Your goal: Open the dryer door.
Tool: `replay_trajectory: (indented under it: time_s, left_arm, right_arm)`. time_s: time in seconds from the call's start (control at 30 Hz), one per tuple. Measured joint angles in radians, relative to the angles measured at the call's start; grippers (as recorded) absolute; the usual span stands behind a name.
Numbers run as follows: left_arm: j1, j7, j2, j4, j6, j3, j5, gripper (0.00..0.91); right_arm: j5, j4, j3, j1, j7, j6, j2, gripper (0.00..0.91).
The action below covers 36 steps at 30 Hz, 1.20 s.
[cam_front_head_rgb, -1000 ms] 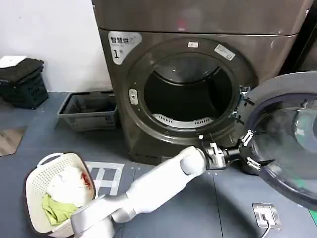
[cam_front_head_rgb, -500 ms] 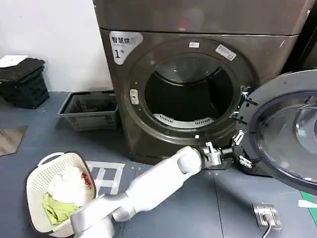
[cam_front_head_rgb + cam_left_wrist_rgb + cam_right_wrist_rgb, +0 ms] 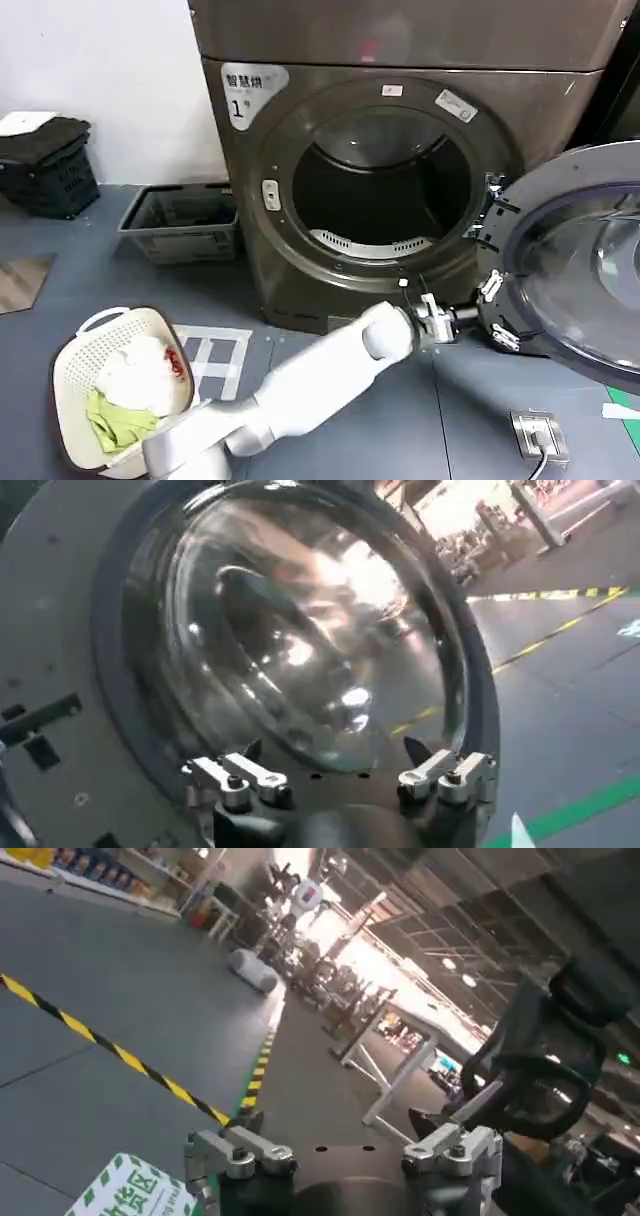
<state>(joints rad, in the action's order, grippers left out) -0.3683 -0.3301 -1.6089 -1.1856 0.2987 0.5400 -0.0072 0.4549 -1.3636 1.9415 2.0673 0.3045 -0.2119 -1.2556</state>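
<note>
The dryer door (image 3: 548, 190) stands swung wide open to the right of the machine, its grey inner face and clear bowl turned toward me. The round drum opening (image 3: 380, 190) is exposed. My left arm reaches across the floor, and my left gripper (image 3: 497, 312) is open at the door's lower near edge, one finger (image 3: 490, 284) above and one below. In the left wrist view the door's bowl (image 3: 300, 630) is close ahead of my left gripper (image 3: 335, 765), with nothing clamped. My right gripper (image 3: 340, 1138) is open and faces an open floor.
A grey crate (image 3: 180, 222) sits left of the dryer. A white laundry basket (image 3: 75, 355) with clothes is at the near left. A black basket (image 3: 45, 170) stands at the far left wall. A floor socket plate (image 3: 540, 435) lies near the door.
The left gripper drew back a little from the door, then shifted slightly down and right along its edge. The door stays wide open, barely moved.
</note>
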Motion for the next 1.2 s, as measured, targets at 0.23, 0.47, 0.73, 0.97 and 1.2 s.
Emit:
replay_trajectory:
  time_s: [0.23,0.47,0.73,0.97,1.2]
  left_arm:
    - [-0.030,0.000,0.000,-0.131,-0.047,0.018,-0.035,0.907]
    - [-0.084,0.019,0.080,-0.305,-0.134,-0.001,-0.082,0.907]
    - [-0.190,0.053,0.285,-0.545,-0.209,-0.069,-0.106,0.907]
    - [-0.302,0.088,0.461,-0.728,-0.240,-0.174,-0.116,0.907]
    - [-0.489,0.153,0.635,-0.903,-0.348,-0.353,-0.240,0.907]
  right_arm:
    - [0.002,0.007,0.004,0.004,-0.008,0.011,0.005,0.907]
    - [0.006,0.005,0.007,0.004,-0.028,0.015,0.003,0.907]
    - [0.011,-0.002,0.004,0.000,-0.051,0.019,0.006,0.907]
    - [0.039,-0.027,-0.004,-0.004,-0.056,0.017,0.003,0.907]
    - [0.048,-0.033,-0.009,-0.006,-0.073,0.033,0.007,0.907]
